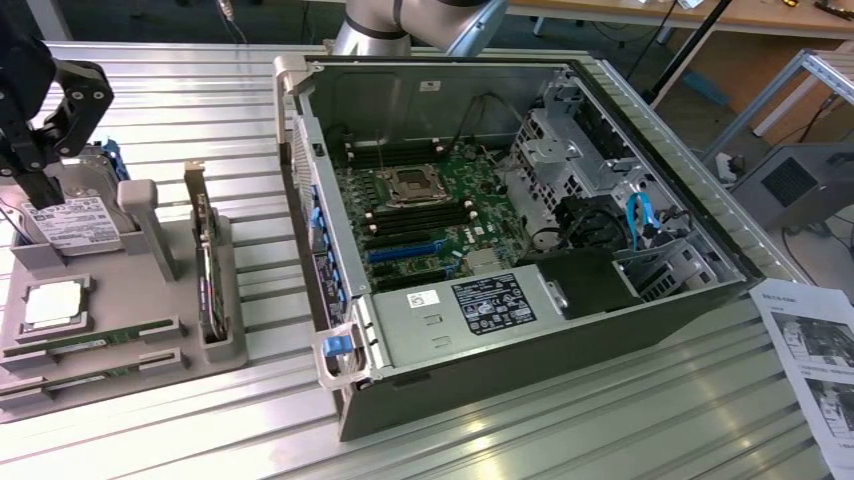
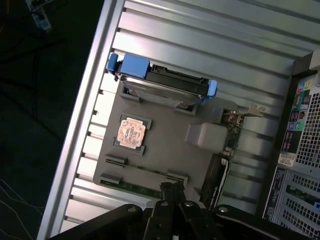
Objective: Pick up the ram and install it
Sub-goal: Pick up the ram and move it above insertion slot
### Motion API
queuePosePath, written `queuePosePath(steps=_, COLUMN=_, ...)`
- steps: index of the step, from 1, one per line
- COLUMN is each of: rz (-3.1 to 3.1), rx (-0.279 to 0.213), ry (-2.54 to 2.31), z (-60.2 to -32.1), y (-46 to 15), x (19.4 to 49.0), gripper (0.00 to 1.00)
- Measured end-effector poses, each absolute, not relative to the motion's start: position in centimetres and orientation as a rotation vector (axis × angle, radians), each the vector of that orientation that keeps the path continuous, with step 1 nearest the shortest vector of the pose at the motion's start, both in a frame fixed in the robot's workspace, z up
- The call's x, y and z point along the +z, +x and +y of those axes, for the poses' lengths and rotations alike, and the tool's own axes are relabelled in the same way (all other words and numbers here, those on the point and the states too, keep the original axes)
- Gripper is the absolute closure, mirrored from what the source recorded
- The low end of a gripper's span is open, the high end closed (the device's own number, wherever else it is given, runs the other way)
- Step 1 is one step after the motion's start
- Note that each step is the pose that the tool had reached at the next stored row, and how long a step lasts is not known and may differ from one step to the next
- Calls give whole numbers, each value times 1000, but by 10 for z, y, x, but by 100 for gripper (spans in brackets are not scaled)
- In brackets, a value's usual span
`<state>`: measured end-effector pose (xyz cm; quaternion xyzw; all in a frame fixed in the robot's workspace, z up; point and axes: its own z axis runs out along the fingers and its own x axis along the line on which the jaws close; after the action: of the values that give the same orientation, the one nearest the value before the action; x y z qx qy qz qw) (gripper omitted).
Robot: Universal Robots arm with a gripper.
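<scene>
Gripper (image 2: 171, 190), closed, hides one end of the ram (image 2: 131, 186).

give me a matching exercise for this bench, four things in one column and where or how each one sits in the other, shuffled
Things:
1 hard drive
2 processor
3 ram
4 printed sheet

Places:
a in a long narrow slot of the grey holder
b to the exterior view's right of the computer case
c standing upright in the holder
d lying flat in a square pocket of the holder

Pairs: 1-c, 2-d, 3-a, 4-b
</scene>
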<state>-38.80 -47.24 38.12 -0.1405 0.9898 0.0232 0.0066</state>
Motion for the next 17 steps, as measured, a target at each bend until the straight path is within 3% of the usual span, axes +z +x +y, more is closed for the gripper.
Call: queuePosePath(steps=17, rz=3051, rx=74, ry=-705, z=-474, y=-388, x=381, gripper=89)
